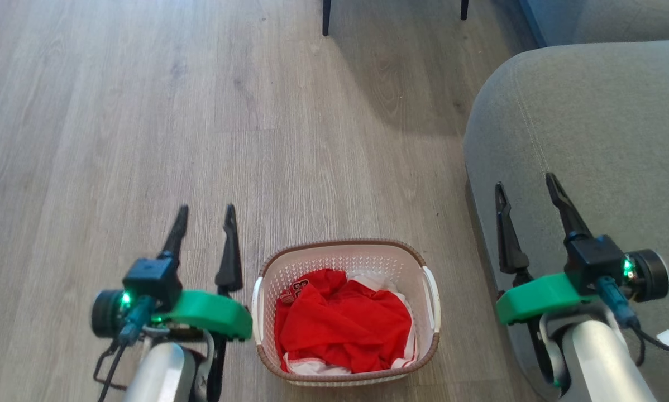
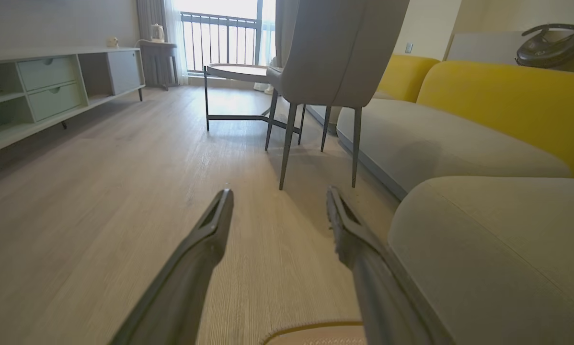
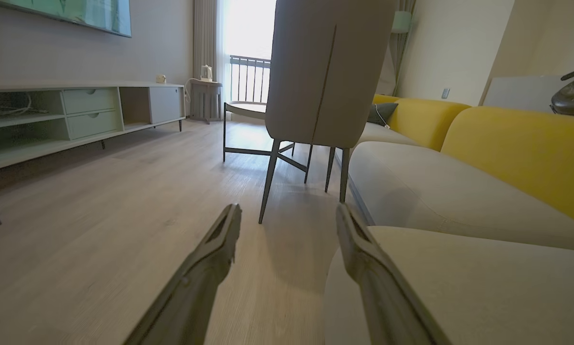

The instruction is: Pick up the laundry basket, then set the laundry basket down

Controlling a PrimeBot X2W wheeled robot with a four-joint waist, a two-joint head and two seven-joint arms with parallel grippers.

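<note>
The laundry basket (image 1: 407, 262), cream-white and perforated with a brown woven rim, stands on the wooden floor at the bottom centre of the head view, red-and-white clothes heaped inside. Its rim (image 2: 315, 331) peeks in at the bottom edge of the left wrist view. My left gripper (image 1: 206, 215) hangs open just left of the basket, apart from it, fingers empty. My right gripper (image 1: 527, 184) is open over the grey sofa seat, well to the basket's right, nothing held. In the wrist views both grippers (image 2: 280, 196) (image 3: 287, 211) point along the floor with spread fingers.
A grey sofa seat (image 1: 591, 123) with yellow backrests (image 3: 522, 148) runs along the right. A grey chair (image 2: 337, 52) on dark legs and a low round table (image 2: 236, 72) stand ahead. A pale sideboard (image 3: 76, 110) lines the left wall. Open wood floor (image 1: 144, 111) lies ahead and left.
</note>
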